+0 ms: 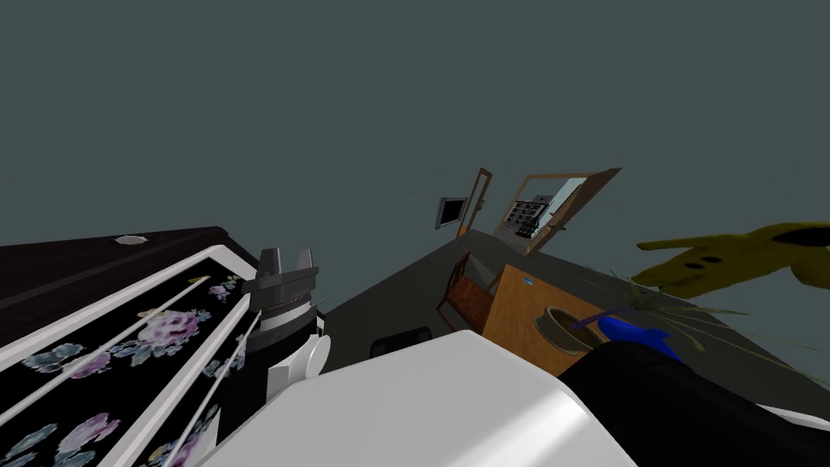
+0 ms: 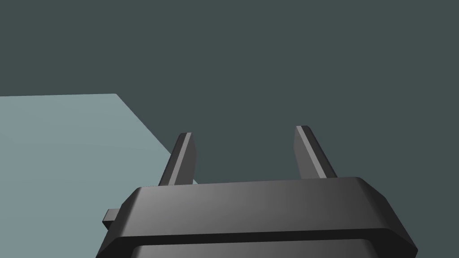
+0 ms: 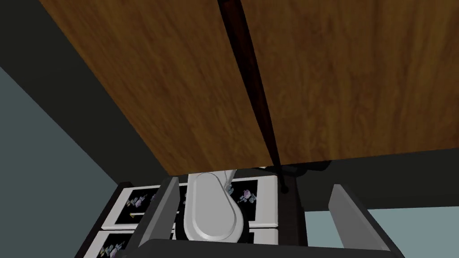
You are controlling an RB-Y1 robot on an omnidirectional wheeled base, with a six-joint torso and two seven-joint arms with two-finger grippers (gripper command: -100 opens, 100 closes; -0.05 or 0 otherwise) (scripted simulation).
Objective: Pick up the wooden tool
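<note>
**A:** Fingers first. What does the head view give?

**B:** The left gripper stands near, on the left, its two blades apart with nothing between them. It is just beside the black floral panels with white frames. Farther off to the right is an orange-brown wooden table carrying a round brownish bowl.

**A:** And the left wrist view?

**B:** It reads the same: those fingers are spread wide and empty. I judge that arm to be idle.

**A:** The right wrist view?

**B:** The right gripper has its fingers wide apart, gripping nothing. Ahead of them lies a broad brown wood-grain surface, probably that table. A long, thin, dark brown rod runs across it. The rod's small knobbed tip reaches past the surface's edge, in line with the gap between the fingers. How far ahead it is I cannot tell. I take the rod for the wooden tool, though I'm not certain.

**A:** So which step is this?

**B:** The approach, with no grasp yet. The next move calls for bringing the right hand closer. The wrist then hardly has to turn for the blades to straddle the rod across its length before they close. The rod is slender, so it must sit centred between the blades or it may slip out.
</note>
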